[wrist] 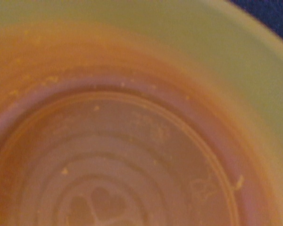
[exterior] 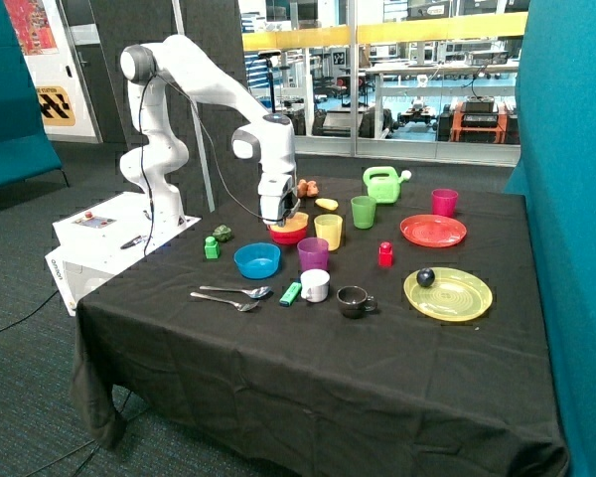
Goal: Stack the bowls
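The yellow bowl [exterior: 297,221] sits in or on the pink-red bowl [exterior: 288,237] on the black tablecloth, behind the blue bowl [exterior: 256,260], which stands apart and alone. My gripper [exterior: 281,213] is right down at the yellow bowl's rim, on the side away from the yellow cup. The wrist view is filled by the yellow bowl's inside [wrist: 132,141], very close, with ring marks and a heart shape on its bottom. Whether I hold the bowl does not show.
A yellow cup [exterior: 329,231] and a purple cup [exterior: 313,253] stand close beside the stacked bowls. Two spoons [exterior: 233,292], a white cup [exterior: 316,285] and a black cup [exterior: 355,300] lie nearer the front. A red plate [exterior: 433,231] and a yellow plate [exterior: 448,294] are further off.
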You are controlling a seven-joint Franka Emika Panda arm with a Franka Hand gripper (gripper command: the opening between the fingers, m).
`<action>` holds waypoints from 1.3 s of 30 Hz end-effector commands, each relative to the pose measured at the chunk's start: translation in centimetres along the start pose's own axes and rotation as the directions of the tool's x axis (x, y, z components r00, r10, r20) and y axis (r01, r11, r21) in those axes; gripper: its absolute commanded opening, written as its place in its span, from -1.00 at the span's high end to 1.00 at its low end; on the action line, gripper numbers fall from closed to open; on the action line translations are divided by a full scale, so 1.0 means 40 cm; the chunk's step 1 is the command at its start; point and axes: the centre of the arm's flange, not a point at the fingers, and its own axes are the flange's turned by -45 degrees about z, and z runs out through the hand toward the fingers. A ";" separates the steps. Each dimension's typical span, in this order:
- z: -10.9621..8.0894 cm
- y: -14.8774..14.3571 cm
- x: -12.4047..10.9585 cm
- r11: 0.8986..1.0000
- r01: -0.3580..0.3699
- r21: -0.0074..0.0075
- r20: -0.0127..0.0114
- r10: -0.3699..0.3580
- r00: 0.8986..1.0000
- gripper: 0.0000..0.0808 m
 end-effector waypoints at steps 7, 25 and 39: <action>0.022 -0.011 -0.007 1.000 0.018 -0.003 -0.002 -0.018 1.000 0.87; 0.016 -0.030 -0.016 0.999 0.044 -0.004 -0.002 -0.044 0.999 0.07; 0.019 -0.025 -0.039 0.999 0.038 -0.004 -0.002 -0.038 0.999 -0.27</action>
